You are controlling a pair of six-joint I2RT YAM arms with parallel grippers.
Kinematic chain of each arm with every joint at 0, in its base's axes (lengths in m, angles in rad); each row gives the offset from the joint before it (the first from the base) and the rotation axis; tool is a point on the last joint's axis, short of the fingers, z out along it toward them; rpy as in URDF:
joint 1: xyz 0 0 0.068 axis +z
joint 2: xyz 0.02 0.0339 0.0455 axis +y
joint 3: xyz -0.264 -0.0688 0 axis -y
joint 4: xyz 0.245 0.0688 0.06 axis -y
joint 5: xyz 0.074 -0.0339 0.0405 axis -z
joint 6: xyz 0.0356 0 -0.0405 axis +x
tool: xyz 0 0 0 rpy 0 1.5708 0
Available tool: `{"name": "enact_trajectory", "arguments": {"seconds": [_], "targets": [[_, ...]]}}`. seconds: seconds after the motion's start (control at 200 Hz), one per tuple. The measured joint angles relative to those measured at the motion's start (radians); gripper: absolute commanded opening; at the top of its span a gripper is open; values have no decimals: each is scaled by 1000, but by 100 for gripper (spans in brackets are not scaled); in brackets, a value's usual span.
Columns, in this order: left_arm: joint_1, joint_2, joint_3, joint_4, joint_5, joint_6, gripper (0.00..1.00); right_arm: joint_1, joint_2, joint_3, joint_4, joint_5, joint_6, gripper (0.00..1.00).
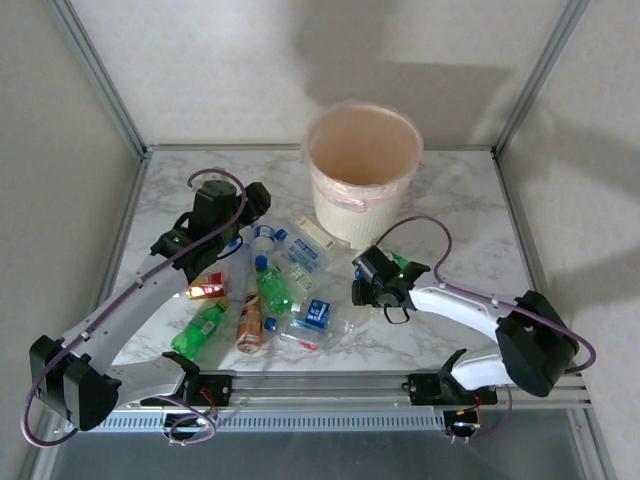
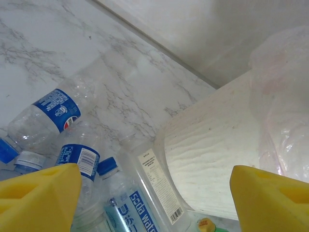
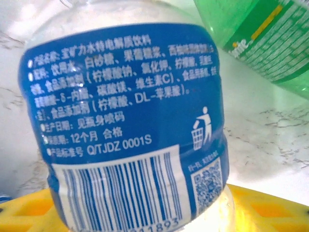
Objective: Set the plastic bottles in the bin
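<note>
The step in hand is a pickup by the right claw [image 1: 358,291]. It is low on the white marble bench [image 1: 455,215], with a clear plastic bottle with a blue label [image 3: 125,121] lying between its yellow pads [image 3: 270,208]. Whether the pads already pinch the bottle cannot be told. A green plastic bottle [image 3: 260,43] lies just beside it.

The left claw [image 1: 256,203] hangs wide open and holds nothing, above the far end of the heap of bottles [image 1: 265,290]. The round peach-beige bin with its pinkish liner [image 1: 375,210] stands just behind the heap.

Next, the right claw probably needs a firm pinch, a lift clear of neighbouring bottles, and a carry over the bin's rim.
</note>
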Motion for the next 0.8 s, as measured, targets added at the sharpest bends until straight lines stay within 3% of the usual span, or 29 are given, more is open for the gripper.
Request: {"name": "enact_trajectory", "arguments": {"seconds": [0.391,0.646,0.801], "targets": [[17,0,-6,16,-8,-36,80,153,-119,207,-127,0,-35,57],[38,-1,-16,17,-17,-51,81,193,-102,545,-211,30,-70,53],[48,-7,-16,18,-17,-51,81,164,-5,853,-254,60,-112,52]]}}
